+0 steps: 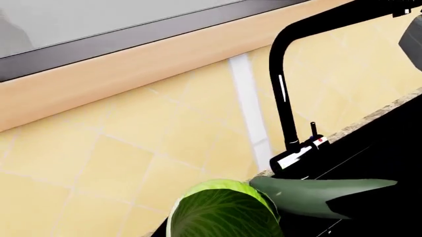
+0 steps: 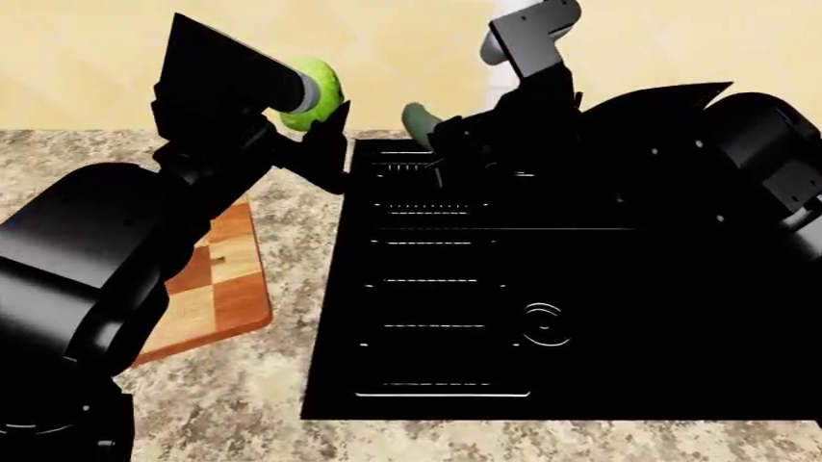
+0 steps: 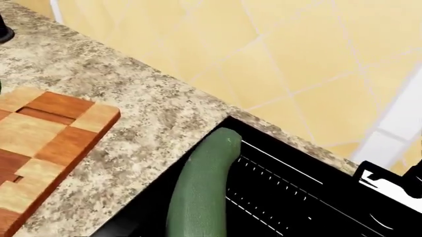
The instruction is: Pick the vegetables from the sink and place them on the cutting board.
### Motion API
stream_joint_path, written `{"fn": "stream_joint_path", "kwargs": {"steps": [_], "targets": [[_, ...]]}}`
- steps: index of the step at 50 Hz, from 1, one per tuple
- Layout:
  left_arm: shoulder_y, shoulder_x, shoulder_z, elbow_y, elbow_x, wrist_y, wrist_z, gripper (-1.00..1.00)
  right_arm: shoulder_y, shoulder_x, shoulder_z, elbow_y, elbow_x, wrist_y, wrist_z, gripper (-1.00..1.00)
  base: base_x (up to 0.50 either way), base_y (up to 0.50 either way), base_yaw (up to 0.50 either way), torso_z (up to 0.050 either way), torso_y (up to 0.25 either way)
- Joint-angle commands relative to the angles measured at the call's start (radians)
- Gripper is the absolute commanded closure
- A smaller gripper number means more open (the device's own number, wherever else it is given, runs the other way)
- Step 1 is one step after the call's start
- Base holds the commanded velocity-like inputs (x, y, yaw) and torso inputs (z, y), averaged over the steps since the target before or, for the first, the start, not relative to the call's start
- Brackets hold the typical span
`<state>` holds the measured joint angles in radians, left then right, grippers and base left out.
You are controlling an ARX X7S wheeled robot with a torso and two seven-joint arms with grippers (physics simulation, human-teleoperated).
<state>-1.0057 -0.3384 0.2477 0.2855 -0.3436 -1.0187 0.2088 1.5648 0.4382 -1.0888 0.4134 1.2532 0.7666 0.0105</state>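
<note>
No brand, label or writing can be read on anything in view.

The cucumber [image 3: 197,190] is held up by the right gripper [image 2: 452,144] at the far left corner of the sink [image 2: 565,289]. Its long axis is tilted, and its rounded free end points toward the far tiled wall [image 2: 385,48] and the counter [image 2: 295,289]. The right gripper's fingers are lost in black, so I cannot tell how they close on it.

The cabbage [image 2: 312,93] is a round ball with no long axis. It is up in the air at the tip of the left gripper [image 2: 308,96], above the counter's far edge, between the cutting board [image 2: 218,279] and the sink; whether the gripper pinches it I cannot tell. In the left wrist view the cabbage and cucumber sit just beside each other, near the faucet [image 1: 283,98].

The board lies flat on the counter, left of the sink, partly hidden by the left arm.
</note>
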Motion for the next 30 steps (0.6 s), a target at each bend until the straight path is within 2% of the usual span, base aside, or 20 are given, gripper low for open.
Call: {"fn": "stream_joint_path", "kwargs": {"steps": [1, 30], "targets": [[-0.001, 0.0, -0.005, -0.006, -0.008, 0.007, -0.016, 1.0, 0.008, -0.001, 0.0, -0.02, -0.02, 0.0, 0.001, 1.0, 0.01, 0.5, 0.0, 0.0, 0.0], [-0.004, -0.005, -0.012, -0.016, -0.012, 0.014, -0.032, 1.0, 0.013, -0.002, -0.009, -0.014, -0.034, 0.008, 0.007, 1.0, 0.04, 0.5, 0.0, 0.0, 0.0]]}}
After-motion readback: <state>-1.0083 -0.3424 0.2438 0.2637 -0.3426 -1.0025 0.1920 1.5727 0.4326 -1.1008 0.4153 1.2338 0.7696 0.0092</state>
